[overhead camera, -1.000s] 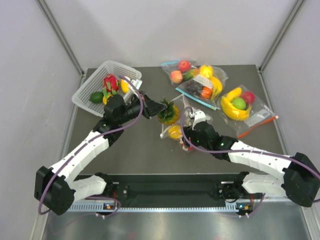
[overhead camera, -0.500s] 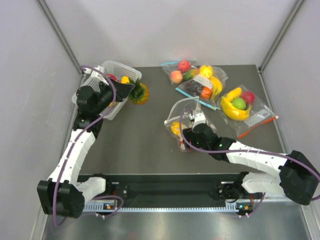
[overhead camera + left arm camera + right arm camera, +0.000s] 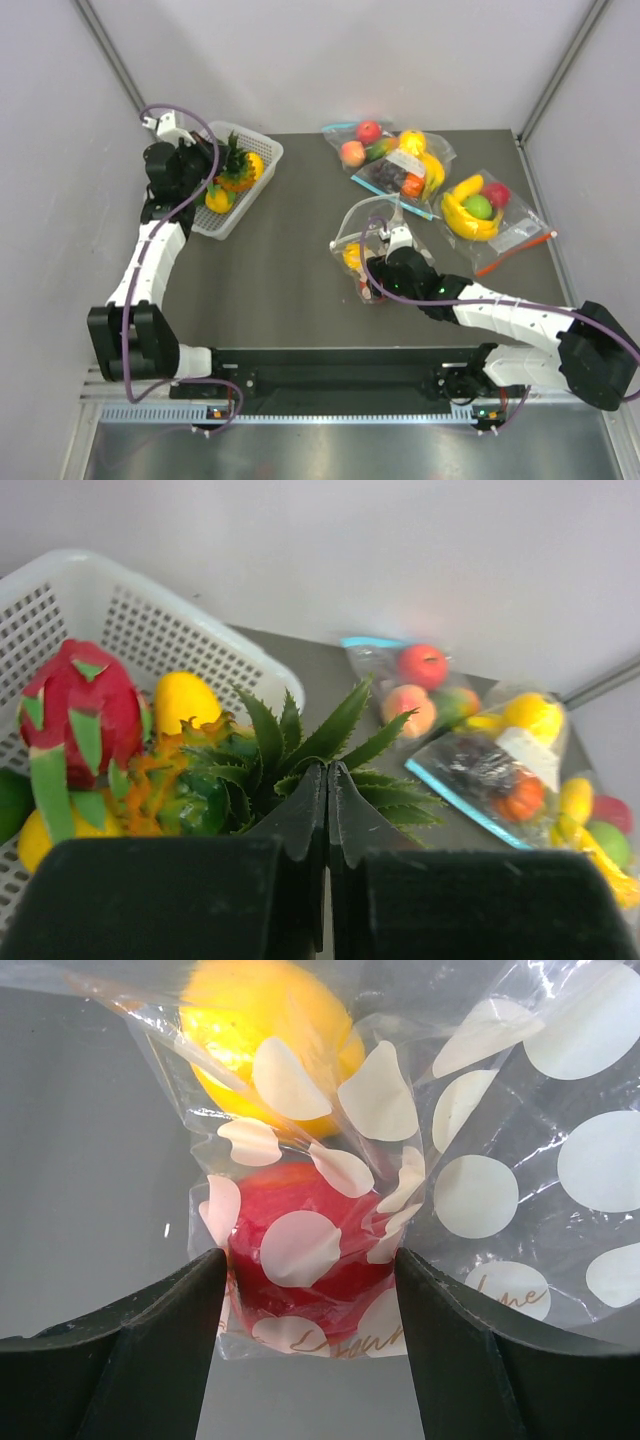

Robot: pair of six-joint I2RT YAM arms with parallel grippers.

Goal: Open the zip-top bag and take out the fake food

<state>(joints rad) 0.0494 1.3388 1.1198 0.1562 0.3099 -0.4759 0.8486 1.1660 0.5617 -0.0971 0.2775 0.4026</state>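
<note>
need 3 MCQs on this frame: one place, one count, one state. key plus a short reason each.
1. Where is the pineapple?
A) beside the bananas
B) on the bare table
C) at the white basket

2. How many fruits show inside the dotted bag?
A) two
B) none
C) four

3. The left gripper is:
A) wide open
B) shut on the pineapple's crown
C) out of view

Key:
1 C, the top view shows it within the basket's outline.
2 A, the right wrist view shows one yellow fruit and one red piece.
3 B, its fingers meet among the green leaves.
</note>
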